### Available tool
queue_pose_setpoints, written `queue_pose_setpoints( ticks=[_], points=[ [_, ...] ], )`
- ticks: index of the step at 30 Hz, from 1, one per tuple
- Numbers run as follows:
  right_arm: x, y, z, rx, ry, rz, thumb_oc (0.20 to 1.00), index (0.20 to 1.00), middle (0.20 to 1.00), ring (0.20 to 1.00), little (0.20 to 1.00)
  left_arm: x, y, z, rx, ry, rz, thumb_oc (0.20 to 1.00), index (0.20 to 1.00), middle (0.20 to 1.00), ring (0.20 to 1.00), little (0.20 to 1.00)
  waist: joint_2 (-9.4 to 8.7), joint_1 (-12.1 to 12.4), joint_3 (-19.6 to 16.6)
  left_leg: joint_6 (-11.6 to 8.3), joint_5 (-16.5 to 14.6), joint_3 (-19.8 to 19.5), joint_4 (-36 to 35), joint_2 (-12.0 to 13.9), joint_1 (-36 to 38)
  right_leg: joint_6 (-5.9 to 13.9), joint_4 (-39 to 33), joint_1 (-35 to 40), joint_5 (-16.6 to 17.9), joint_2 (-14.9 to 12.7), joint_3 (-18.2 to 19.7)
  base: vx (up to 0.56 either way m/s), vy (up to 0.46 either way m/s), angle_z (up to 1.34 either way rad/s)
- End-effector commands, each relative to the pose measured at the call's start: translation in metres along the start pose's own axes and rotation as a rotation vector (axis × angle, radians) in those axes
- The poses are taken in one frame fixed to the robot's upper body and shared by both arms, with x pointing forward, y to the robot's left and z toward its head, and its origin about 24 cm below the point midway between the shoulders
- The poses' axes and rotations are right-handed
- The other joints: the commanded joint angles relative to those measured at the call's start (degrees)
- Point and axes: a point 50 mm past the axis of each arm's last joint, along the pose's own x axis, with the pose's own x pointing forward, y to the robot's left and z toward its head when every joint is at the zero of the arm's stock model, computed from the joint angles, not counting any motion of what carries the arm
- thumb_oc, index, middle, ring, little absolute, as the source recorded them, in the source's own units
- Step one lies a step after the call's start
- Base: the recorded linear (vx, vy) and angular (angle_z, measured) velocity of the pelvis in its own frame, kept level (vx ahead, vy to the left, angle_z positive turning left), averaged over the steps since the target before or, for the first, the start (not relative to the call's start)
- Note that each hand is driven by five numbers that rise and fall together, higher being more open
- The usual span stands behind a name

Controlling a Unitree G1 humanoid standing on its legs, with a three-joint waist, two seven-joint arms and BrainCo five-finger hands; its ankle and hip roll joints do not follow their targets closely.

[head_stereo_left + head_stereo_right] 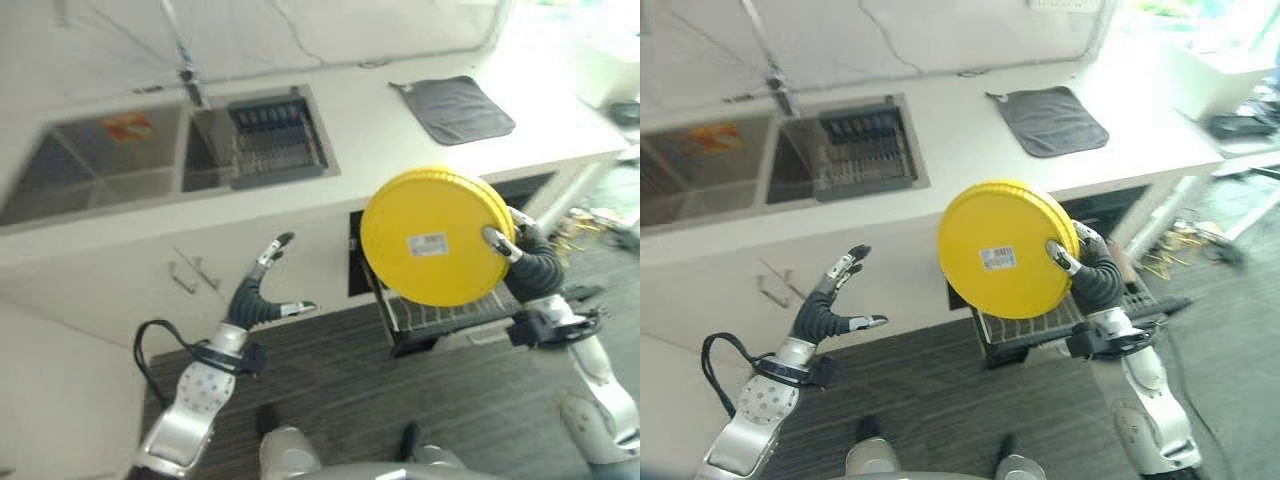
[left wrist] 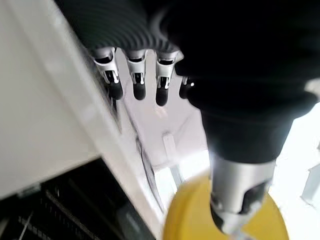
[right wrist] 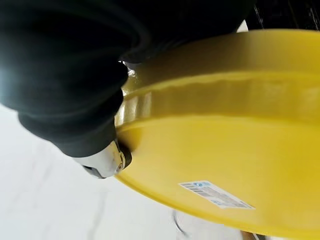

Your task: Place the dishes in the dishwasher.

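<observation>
Plate [image 1: 432, 238] was pinched on edge in the right hand [image 1: 520, 250], held above the pulled-out dishwasher rack [image 1: 440, 320], not yet loaded; left hand [image 1: 255, 295] hung spread, empty

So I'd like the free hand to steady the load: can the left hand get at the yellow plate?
Probably yes: the left hand is open and empty, with open space between it and the yellow plate held by the right hand.

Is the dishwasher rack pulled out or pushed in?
Pulled out: the wire dishwasher rack sticks out over the floor, below the round yellow plate pinched by the right hand.
</observation>
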Motion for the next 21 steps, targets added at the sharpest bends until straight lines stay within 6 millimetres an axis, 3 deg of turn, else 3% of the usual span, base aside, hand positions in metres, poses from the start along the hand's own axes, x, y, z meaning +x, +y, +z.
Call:
queue_pose_setpoints(
  ticks=[1,2,3,4,5,6,7,9,10,11,13,15,17,20,21],
  points=[
    [0.026,0.022,0.03,0.036,-0.263,0.053,0.2,0.2,0.2,0.2,0.2,0.016,0.024,0.014,0.043,-0.087,-0.008,1.0,1.0,1.0,1.0,1.0,-2.69,1.1,0.1,-3.36,-3.2,-1.2,-9.1,1.3,8.2,3.17,0.4,-0.5,2.2,-1.1,2.3,0.2,0.194,0.46],
    [0.028,0.023,0.027,0.025,-0.256,0.049,0.2,0.2,0.2,0.2,0.2,0.016,0.022,0.004,0.044,-0.036,-0.006,1.0,1.0,1.0,1.0,1.0,-2.6,1.2,-0.1,-3.02,-3.6,-3.1,-9.2,0.5,8.8,3.51,0.4,-0.3,2.5,-1.4,2.9,0.22,0.278,0.31],
    [0.028,0.023,0.025,-0.006,-0.252,0.046,0.2,0.2,0.2,0.2,0.2,0.009,0.024,-0.016,-0.005,0.089,0.02,1.0,1.0,1.0,1.0,1.0,-2.61,1.4,-0.8,-2.38,-4.3,-5.0,-9.5,-0.6,9.2,3.91,0.6,-0.2,2.6,-2.1,3.9,0.28,0.388,-0.01],
    [0.024,0.021,0.022,-0.05,-0.25,0.038,0.2,0.2,0.2,0.2,0.2,-0.006,0.026,-0.044,-0.073,0.261,0.045,1.0,1.0,1.0,1.0,1.0,-2.64,1.5,-1.2,-1.78,-5.2,-4.4,-10.4,-1.3,11.0,4.34,2.8,-0.2,2.7,-3.7,3.2,0.34,0.387,-0.33],
    [0.019,0.018,0.021,-0.076,-0.26,0.017,0.2,0.2,0.2,0.2,0.2,-0.036,0.028,-0.079,-0.009,0.459,0.016,1.0,1.0,1.0,1.0,1.0,-2.91,1.8,-1.0,0.03,-6.5,-5.7,-10.2,-2.6,12.0,4.54,12.5,-1.4,2.4,-5.7,4.3,0.33,0.184,-0.37],
    [0.017,0.018,0.021,-0.093,-0.275,0.002,0.2,0.2,0.2,0.2,0.2,-0.063,0.026,-0.109,0.026,0.652,0.007,1.0,1.0,1.0,1.0,1.0,-2.75,0.9,-0.8,0.98,-6.7,-6.6,-9.9,-2.8,12.1,4.06,14.4,-4.3,3.3,-5.7,6.8,0.26,-0.142,-0.08],
    [0.021,0.02,0.018,-0.095,-0.28,0.006,0.2,0.2,0.2,0.2,0.2,-0.075,0.026,-0.125,0.029,0.759,0.013,1.0,1.0,1.0,1.0,1.0,-2.63,0.9,-0.6,0.21,-6.7,-6.3,-9.8,-2.2,11.9,3.92,9.2,-4.0,4.0,-6.3,5.9,0.15,-0.321,0.01],
    [0.028,0.025,0.016,-0.108,-0.284,0.03,0.2,0.2,0.2,0.2,0.2,-0.097,0.02,-0.147,0.034,0.916,0.028,1.0,1.0,1.0,1.0,1.0,-2.42,1.2,-0.6,-0.94,-6.7,-4.9,-10.2,-1.0,12.2,4.88,4.2,-4.7,9.0,-8.1,3.7,0.05,-0.352,0.1],
    [0.029,0.027,0.016,-0.116,-0.287,0.045,0.2,0.2,0.2,0.2,0.2,-0.109,0.019,-0.155,0.022,0.988,0.048,1.0,1.0,1.0,1.0,1.0,-2.33,0.8,-0.7,-1.02,-6.6,-4.1,-10.3,-0.4,12.4,5.37,4.5,-5.8,9.7,-8.3,4.3,0.05,-0.326,0.08],
    [0.03,0.027,0.016,-0.13,-0.29,0.052,0.2,0.2,0.2,0.2,0.2,-0.122,0.017,-0.163,-0.01,1.079,0.065,1.0,1.0,1.0,1.0,1.0,-2.1,0.6,-0.9,-1.33,-6.3,-3.0,-10.3,0.6,12.6,5.49,3.4,-5.3,8.2,-7.5,4.2,0.09,-0.333,-0.02],
    [0.034,0.031,0.023,-0.271,-0.315,0.074,0.2,0.2,0.2,0.2,0.2,-0.167,-0.005,-0.181,-0.223,1.357,0.118,1.0,1.0,1.0,1.0,1.0,-1.91,0.0,-1.2,-2.48,-5.5,-2.9,-8.8,2.5,12.2,4.86,2.9,-4.7,5.5,-4.8,5.1,0.12,-0.378,0.06],
    [0.041,0.034,0.028,-0.383,-0.33,0.098,0.2,0.2,0.2,0.2,0.2,-0.202,-0.028,-0.186,-0.415,1.527,0.172,1.0,1.0,1.0,1.0,1.0,-2.04,0.0,-1.5,-3.43,-5.3,-2.2,-7.6,4.2,12.2,3.64,2.4,-4.5,4.1,-2.9,5.2,0.12,-0.338,-0.15],
    [0.042,0.025,0.038,-0.535,-0.313,0.13,0.2,0.2,0.2,0.2,0.2,-0.237,-0.045,-0.183,-0.487,1.653,0.164,1.0,1.0,1.0,1.0,1.0,-2.54,-0.3,-1.5,-4.01,-5.4,-1.4,-1.4,5.7,10.3,2.06,1.2,-2.9,3.0,-0.7,5.3,0.14,-0.276,-0.35],
    [0.038,0.009,0.049,-0.628,-0.236,0.172,0.2,0.2,0.2,0.2,0.2,-0.257,-0.052,-0.179,-0.532,1.726,0.172,1.0,1.0,1.0,1.0,1.0,-2.79,-0.3,-1.3,-3.73,-6.1,-1.6,1.7,3.7,7.8,1.47,0.4,-1.3,1.8,0.5,5.7,0.14,-0.065,-0.41],
    [0.038,-0.003,0.06,-0.784,-0.185,0.209,0.2,0.2,0.2,0.2,0.2,-0.266,-0.047,-0.177,-0.531,1.777,0.189,1.0,1.0,1.0,1.0,1.0,-2.71,-0.7,-1.6,-3.1,-4.6,-1.5,-5.9,0.9,8.2,2.15,0.4,-1.7,1.6,1.2,6.9,0.15,0.071,-0.17]
  ],
)
